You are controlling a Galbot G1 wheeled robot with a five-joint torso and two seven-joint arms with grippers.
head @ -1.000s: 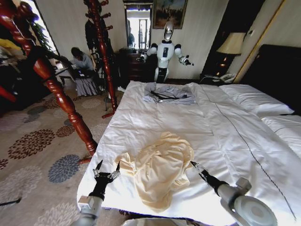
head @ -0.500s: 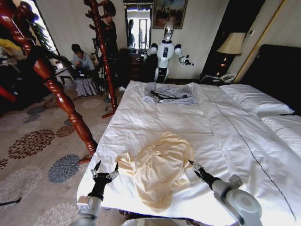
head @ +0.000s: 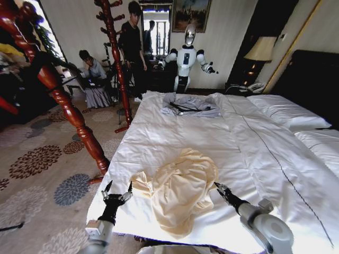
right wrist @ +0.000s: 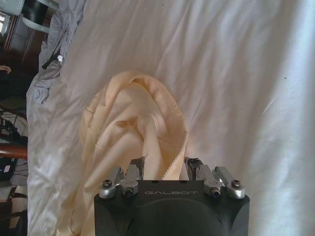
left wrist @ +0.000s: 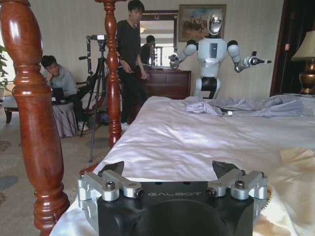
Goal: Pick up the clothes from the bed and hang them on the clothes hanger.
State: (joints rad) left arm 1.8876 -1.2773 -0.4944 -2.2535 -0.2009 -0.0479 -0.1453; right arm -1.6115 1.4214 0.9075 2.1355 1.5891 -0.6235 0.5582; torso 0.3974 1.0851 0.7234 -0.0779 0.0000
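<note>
- Lying crumpled on the near part of the bed (head: 222, 137), the cream sweatshirt (head: 180, 190) has not shifted since the earlier frames.
- Left end effector (head: 116, 191): fingers spread open, empty, poised over the sheet just beside the sweatshirt's left sleeve; it has shifted slightly left, away from the sweatshirt.
- Right end effector (head: 218, 187): at the sweatshirt's right edge, as half a second ago. In the right wrist view its fingers (right wrist: 136, 168) stand parted on either side of a ribbed fold of the fabric, not clamped on it.
- Grey garment (head: 189, 105): unmoved at the far end of the bed.
- Wooden coat stand (head: 114, 58): on the carpet beside the bed's left side.
- Person in black (head: 132, 45): now fully in view beside the stand, farther right than before.
</note>
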